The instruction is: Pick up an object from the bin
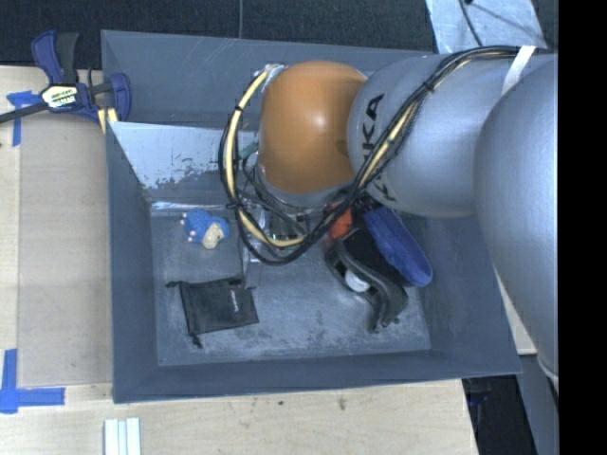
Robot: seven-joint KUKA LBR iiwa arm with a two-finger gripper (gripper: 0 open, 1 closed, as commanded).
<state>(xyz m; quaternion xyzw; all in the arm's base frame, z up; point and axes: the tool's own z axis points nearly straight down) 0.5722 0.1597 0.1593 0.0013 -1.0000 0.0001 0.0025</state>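
My gripper [252, 265] hangs low in the middle of the bin, mostly hidden under the arm's wrist. Its lower end stands just above the upper right corner of a flat black square pouch [219, 307] that lies on the bin floor at the front left. A small blue and cream toy [205, 228] lies to the gripper's left, near the back wall. On the gripper's right lie a blue oblong thing [399, 245] and a black curved handle-shaped tool [377, 288] with a white patch, both partly under the arm.
The arm with its orange dome and yellow and black cables covers the bin's back and right. A small orange piece [340, 224] peeks out beside the cables. Bare bin floor runs along the front between the pouch and the black tool.
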